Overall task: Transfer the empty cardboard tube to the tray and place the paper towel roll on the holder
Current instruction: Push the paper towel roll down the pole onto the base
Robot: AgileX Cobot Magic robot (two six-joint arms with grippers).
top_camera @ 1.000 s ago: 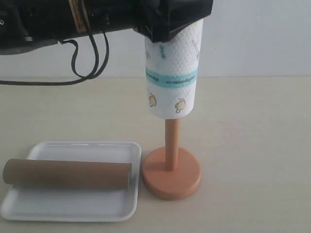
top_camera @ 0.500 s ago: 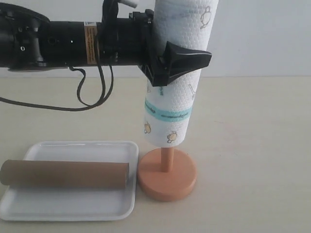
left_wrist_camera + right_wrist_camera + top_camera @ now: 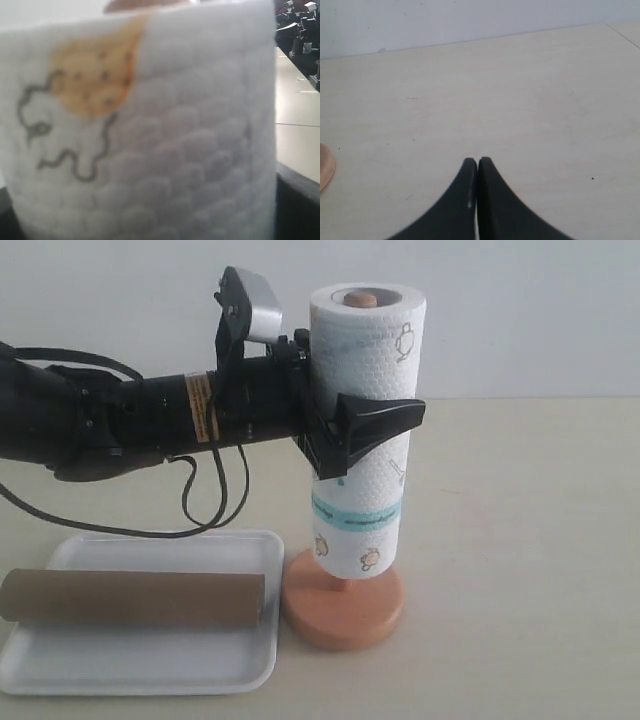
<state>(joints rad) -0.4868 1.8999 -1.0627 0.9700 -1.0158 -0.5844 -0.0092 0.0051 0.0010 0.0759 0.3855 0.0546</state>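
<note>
The paper towel roll [image 3: 365,390] stands upright, threaded over the holder's pole, whose rounded top [image 3: 357,298] shows in the core. A short length of pole [image 3: 344,586] is bare between the roll's lower end and the holder's disc base [image 3: 342,612]. My left gripper [image 3: 375,420] comes in from the left and is shut on the roll at mid height. In the left wrist view the roll [image 3: 150,140] fills the frame. The empty cardboard tube [image 3: 130,598] lies across the tray [image 3: 150,665]. My right gripper [image 3: 478,161] is shut on nothing above the bare table.
The left arm and its cables [image 3: 215,510] hang over the tray's far side. The holder's base edge [image 3: 324,170] shows at the side of the right wrist view. The beige table [image 3: 520,540] stretches to the right of the holder.
My left gripper has come down with the roll, sliding it along the pole; the pole's top now shows in the core and less pole is bare below. The tube stayed put.
</note>
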